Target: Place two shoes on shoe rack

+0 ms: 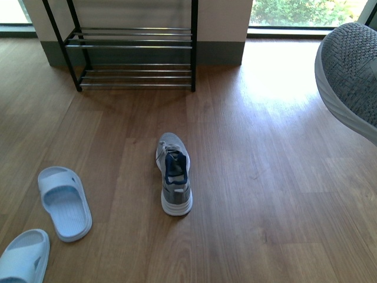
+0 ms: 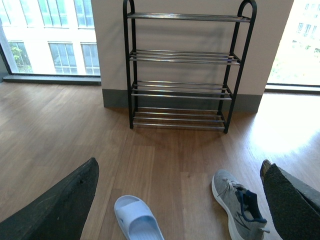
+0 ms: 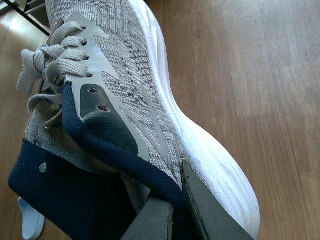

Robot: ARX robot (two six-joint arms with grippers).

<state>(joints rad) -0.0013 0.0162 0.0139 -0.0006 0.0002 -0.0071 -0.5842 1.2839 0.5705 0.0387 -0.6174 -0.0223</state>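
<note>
One grey knit shoe (image 1: pixel 173 174) with a white sole lies on the wooden floor in the middle of the front view, toe toward the shoe rack (image 1: pixel 134 53); the left wrist view shows that shoe (image 2: pixel 239 207) too. The other shoe (image 3: pixel 130 90) hangs off the floor, my right gripper (image 3: pixel 176 200) shut on its navy collar; its toe (image 1: pixel 349 73) shows at the front view's right edge. My left gripper (image 2: pixel 180 200) is open above the floor, holding nothing. The black-framed rack (image 2: pixel 186 67) with chrome bars stands against the wall.
Two light blue slides (image 1: pixel 65 202) (image 1: pixel 23 259) lie on the floor at the left of the front view; one slide (image 2: pixel 137 220) shows between my left fingers. A grey skirting board and windows run behind the rack.
</note>
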